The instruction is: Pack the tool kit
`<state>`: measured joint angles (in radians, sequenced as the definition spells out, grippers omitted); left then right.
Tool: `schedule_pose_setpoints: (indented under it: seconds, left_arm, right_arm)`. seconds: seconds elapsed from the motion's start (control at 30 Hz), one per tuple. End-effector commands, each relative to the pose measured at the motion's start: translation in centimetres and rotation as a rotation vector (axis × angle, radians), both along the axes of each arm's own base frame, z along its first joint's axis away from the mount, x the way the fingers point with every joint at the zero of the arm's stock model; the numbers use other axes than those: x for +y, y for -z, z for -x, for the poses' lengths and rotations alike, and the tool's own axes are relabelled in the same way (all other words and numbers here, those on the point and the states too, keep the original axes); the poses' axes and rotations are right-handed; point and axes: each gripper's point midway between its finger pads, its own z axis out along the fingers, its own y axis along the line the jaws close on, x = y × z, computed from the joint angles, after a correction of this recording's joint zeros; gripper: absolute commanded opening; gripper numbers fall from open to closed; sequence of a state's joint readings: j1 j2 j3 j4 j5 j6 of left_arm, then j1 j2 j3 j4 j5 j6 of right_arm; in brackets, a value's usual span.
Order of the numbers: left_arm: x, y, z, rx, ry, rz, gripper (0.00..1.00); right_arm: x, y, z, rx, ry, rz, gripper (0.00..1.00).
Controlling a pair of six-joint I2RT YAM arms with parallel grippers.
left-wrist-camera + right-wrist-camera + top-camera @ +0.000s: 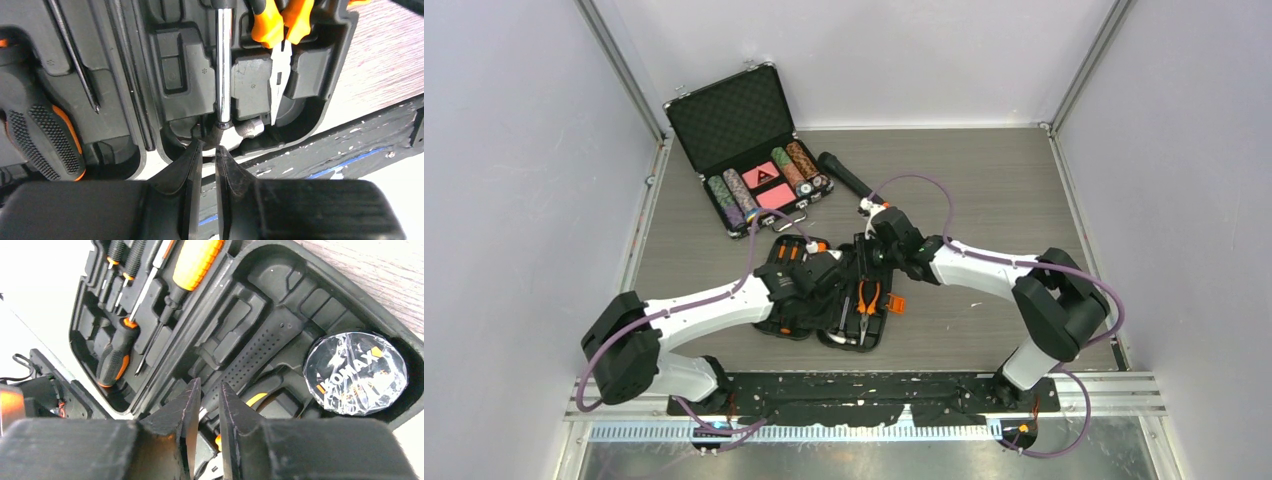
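The black tool kit case (796,322) lies open and flat at the table's middle, with orange-and-black tools in its moulded slots. My left gripper (827,268) hovers over it with its jaws nearly together and nothing between them. In the left wrist view, the left gripper (207,149) is just short of the hammer head (239,131), with the pliers (280,30) beyond. My right gripper (876,243) is over the case's far end, and in its own view (210,389) it is also closed and empty above the hammer's black grip (257,352). A wrapped tape roll (355,372) sits beside the grip.
An open metal-edged poker chip case (744,150) stands at the back left. A black flashlight (844,175) lies behind the tool kit. Screwdrivers (116,352) fill the case's other half. Walls enclose the table on three sides.
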<state>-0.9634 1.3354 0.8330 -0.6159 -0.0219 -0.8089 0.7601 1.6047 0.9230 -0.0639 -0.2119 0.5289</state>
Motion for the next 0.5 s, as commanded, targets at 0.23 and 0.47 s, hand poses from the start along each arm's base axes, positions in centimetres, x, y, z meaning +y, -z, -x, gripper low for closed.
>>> schedule_pose_setpoints:
  seconds: [0.23,0.47]
  left_arm:
    - [-0.9,1.8,1.7,0.093,0.084,-0.049,0.10]
    - [-0.5,3.9,2.7,0.154,0.088,-0.088,0.01]
  right_arm:
    - [0.0,4.3,0.6,0.111,0.005,0.054,0.18]
    - [-1.5,7.0,1.3,0.172,0.030,0.133,0.17]
